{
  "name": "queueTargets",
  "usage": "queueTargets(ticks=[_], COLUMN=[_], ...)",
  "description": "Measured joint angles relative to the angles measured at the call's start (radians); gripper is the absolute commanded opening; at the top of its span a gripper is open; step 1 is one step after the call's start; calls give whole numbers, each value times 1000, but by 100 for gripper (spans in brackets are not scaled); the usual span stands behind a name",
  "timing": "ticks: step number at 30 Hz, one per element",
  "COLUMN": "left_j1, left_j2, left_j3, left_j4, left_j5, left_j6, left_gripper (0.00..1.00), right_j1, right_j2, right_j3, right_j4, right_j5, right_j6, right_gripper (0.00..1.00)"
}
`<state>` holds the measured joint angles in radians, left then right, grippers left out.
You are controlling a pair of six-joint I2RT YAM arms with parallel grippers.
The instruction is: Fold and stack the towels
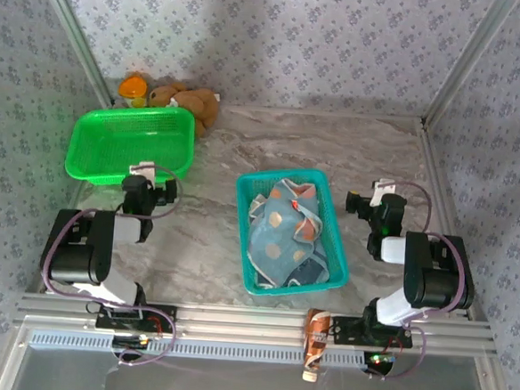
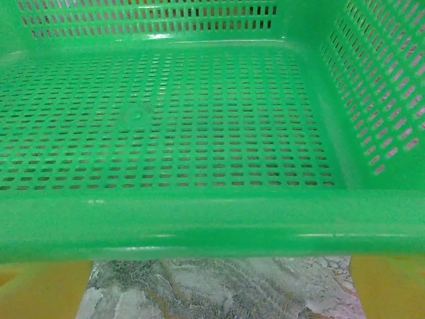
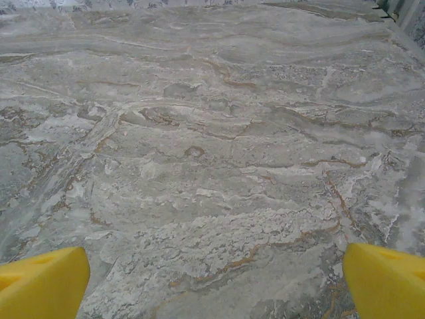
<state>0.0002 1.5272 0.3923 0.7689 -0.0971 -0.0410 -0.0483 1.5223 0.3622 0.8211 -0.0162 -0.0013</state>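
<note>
1. On the marbled table (image 1: 219, 147) I count two baskets: a green basket (image 1: 77, 151) at the far left and a teal basket (image 1: 336, 254) near the middle.
2. All the towels (image 1: 286, 237) lie crumpled in a heap inside the teal basket. I can make out a striped one with dots and a blue-grey one, but the heap is too tangled for me to count them.
3. Seen from the left wrist, the green basket's perforated floor (image 2: 166, 126) is bare.
4. One brown plush toy (image 1: 193, 103) sits at the back wall, just behind the green basket, with one small orange object (image 1: 134, 86) beside it.
5. Two arms stand at the near edge. The left gripper (image 1: 150, 180) hovers just short of the green basket's near rim, its yellow fingers (image 2: 40, 289) spread wide and holding nothing.
6. The right gripper (image 1: 373, 201) hangs over bare table to the right of the teal basket. Its yellow fingers (image 3: 40, 282) are likewise wide apart and empty.
</note>
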Motion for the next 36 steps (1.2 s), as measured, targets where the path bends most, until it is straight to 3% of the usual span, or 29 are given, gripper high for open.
queueTargets(ticks=[28,36], left_j1=[13,13], left_j2=[0,-5], left_j3=[0,79], left_j4=[6,-104], left_j5=[16,14], left_j6=[0,-3], left_gripper=[100,100], right_j1=[0,0], right_j2=[0,-5], right_j3=[2,2], right_j4=[0,-2], right_j5=[0,23], right_j6=[0,1], right_gripper=[100,100])
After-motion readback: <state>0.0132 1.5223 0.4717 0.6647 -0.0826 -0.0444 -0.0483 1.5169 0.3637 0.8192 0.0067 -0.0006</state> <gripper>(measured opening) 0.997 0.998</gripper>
